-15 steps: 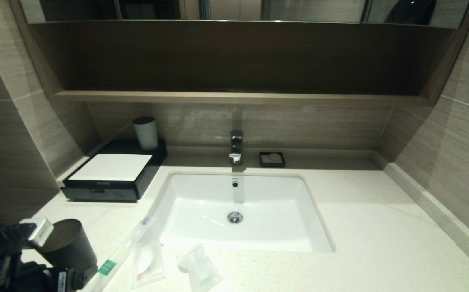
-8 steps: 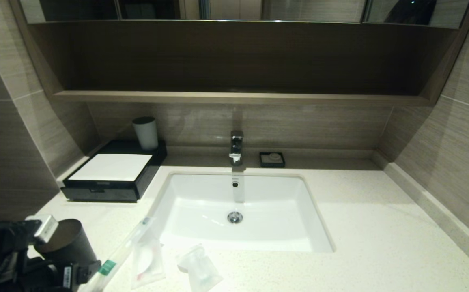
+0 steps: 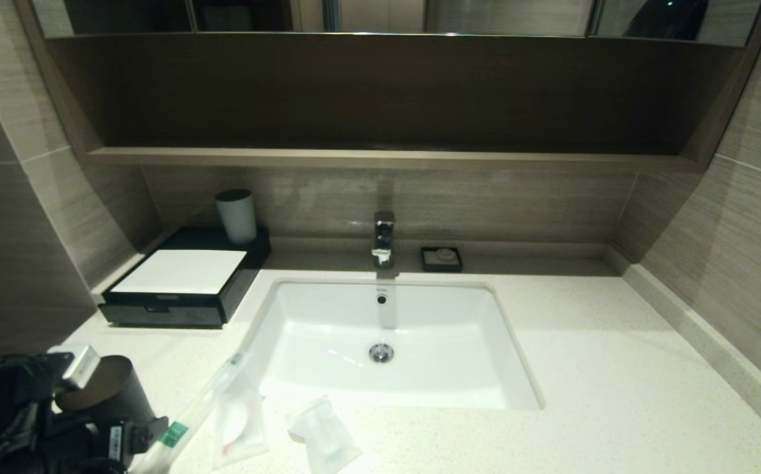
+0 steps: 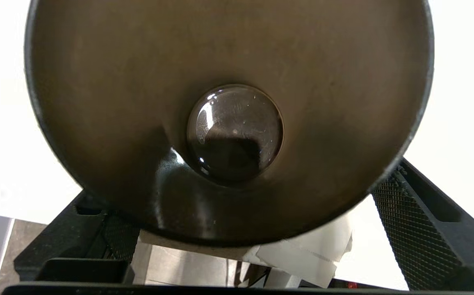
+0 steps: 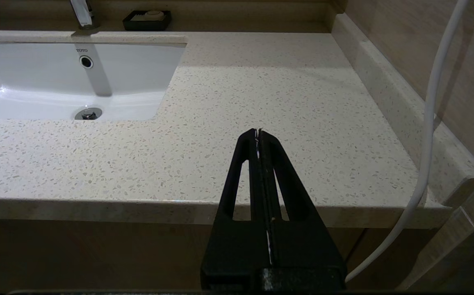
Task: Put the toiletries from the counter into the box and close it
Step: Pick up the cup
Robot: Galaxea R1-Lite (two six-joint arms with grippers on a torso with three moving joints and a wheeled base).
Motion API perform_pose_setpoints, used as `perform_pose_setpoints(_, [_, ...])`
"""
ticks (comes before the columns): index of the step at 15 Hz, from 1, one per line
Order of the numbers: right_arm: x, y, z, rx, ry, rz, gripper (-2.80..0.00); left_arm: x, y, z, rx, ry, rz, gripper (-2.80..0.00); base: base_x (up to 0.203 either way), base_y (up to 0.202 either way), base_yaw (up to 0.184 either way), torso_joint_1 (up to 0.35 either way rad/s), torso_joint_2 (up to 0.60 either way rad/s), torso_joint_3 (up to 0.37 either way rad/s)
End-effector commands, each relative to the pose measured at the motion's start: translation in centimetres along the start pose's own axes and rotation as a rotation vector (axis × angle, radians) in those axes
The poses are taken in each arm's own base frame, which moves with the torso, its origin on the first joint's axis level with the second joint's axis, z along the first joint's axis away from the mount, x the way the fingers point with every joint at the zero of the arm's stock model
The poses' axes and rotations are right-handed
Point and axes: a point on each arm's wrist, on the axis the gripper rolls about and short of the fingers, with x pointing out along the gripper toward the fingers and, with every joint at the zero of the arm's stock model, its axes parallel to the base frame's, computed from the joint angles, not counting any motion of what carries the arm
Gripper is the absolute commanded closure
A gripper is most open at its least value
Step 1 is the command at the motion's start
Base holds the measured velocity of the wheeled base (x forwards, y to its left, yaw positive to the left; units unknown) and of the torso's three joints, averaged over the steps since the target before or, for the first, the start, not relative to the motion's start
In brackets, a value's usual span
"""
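Head view: left gripper fingers spread beside dark cup on counter

The left gripper has two black fingers with a bumpy mesh grid on their inner faces. By the dark cup the left arm is black, with a shiny silver block and a small white sticker. The right gripper is black too, with long slots cut through each finger. A white cable runs beside it.
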Motion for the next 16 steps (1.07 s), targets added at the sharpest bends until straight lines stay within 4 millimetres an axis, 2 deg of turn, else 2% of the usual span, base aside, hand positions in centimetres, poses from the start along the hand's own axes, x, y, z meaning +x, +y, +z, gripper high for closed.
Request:
perform_pose_setpoints(1, [0.0,0.0,0.0,0.000,0.001,0.000,0.00,0.2,0.0,0.0,-0.002,0.002,0.001,-2.80,0.000,0.000,0.000,0.000,0.00,0.000])
perform_pose_setpoints(12, [0.0,0.0,0.0,0.000,0.001,0.000,0.00,1.2,-0.1,0.3,-0.006,-0.006,0.004,-2.80,0.000,0.000,0.000,0.000,0.00,0.000])
perform_pose_setpoints(13, [0.0,0.0,0.0,0.000,0.001,0.000,0.00,1.2,-0.1,0.3,-0.007,-0.009,0.004,0.00,0.000,0.000,0.000,0.000,0.00,0.000])
perform_pose_setpoints(16, [0.0,0.0,0.0,0.000,0.001,0.000,0.00,1.2,-0.1,0.3,-0.007,-0.009,0.004,0.00,0.000,0.000,0.000,0.000,0.00,0.000])
